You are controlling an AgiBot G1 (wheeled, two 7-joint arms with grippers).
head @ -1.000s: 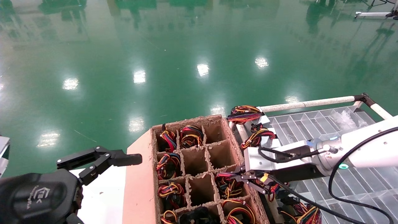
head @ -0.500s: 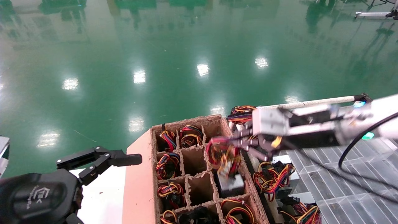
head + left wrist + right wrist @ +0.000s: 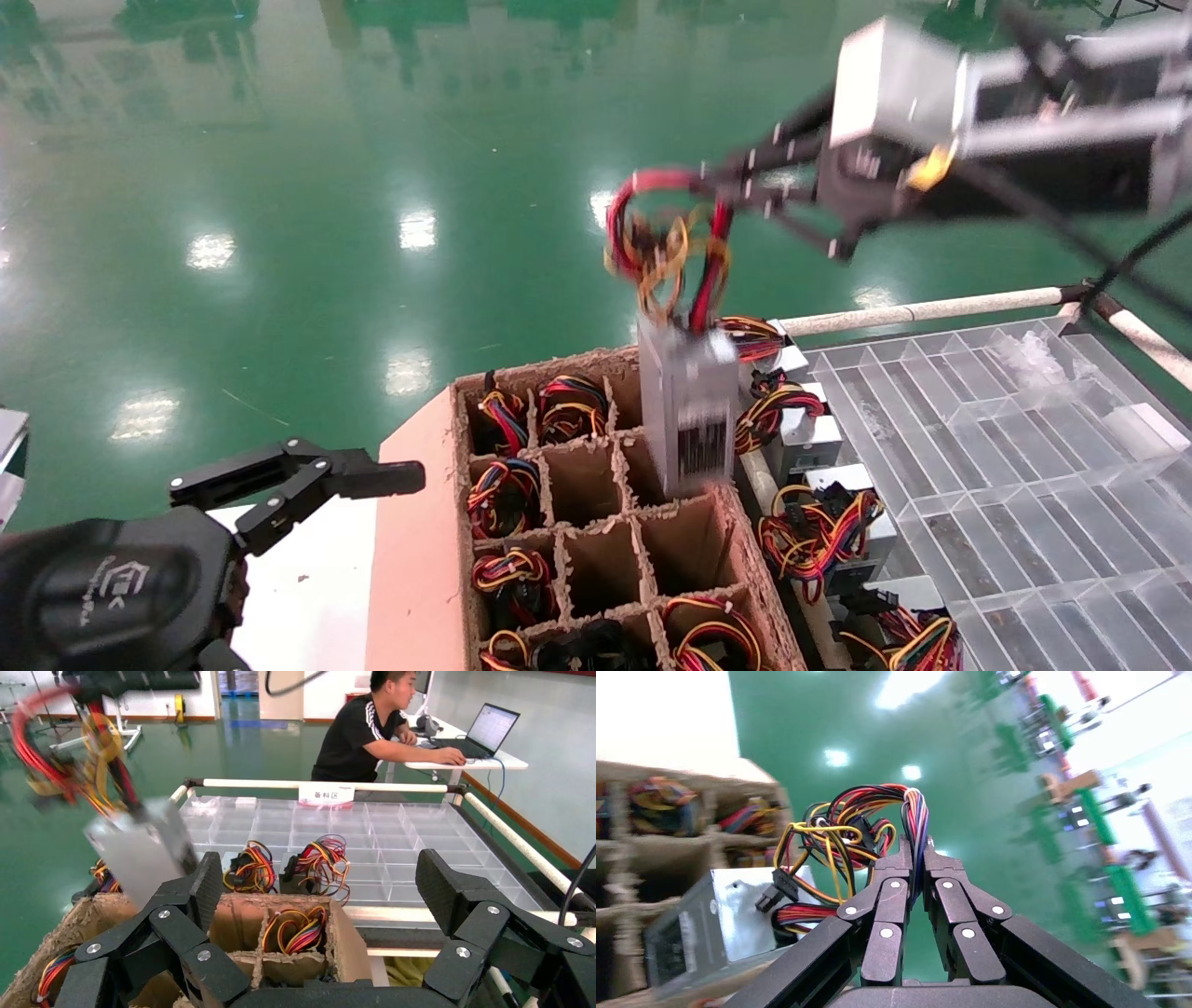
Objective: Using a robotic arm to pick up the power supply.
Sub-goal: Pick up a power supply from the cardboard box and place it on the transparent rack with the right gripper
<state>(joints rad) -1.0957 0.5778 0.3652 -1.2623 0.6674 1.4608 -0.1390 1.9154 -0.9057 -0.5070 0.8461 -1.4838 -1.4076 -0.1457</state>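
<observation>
silver-grey power supply [image 3: 691, 410] hangs directly below the right gripper [image 3: 722, 186], long axis vertical, its lower end level with the rim of the cardboard divider box [image 3: 424, 522] above an empty cell. right gripper jaws are pinched on the wire coil [image 3: 877, 829], not the metal case. left gripper [image 3: 307, 480] is spread wide, parked beside the box, well apart from the load. judgement: next travel must clear the dividers.

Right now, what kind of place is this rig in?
Likely a factory or lab floor set up for parts sorting: glossy green floor, a cardboard divider box of wired power supplies, a clear compartment tray, and a man at a laptop.
</observation>
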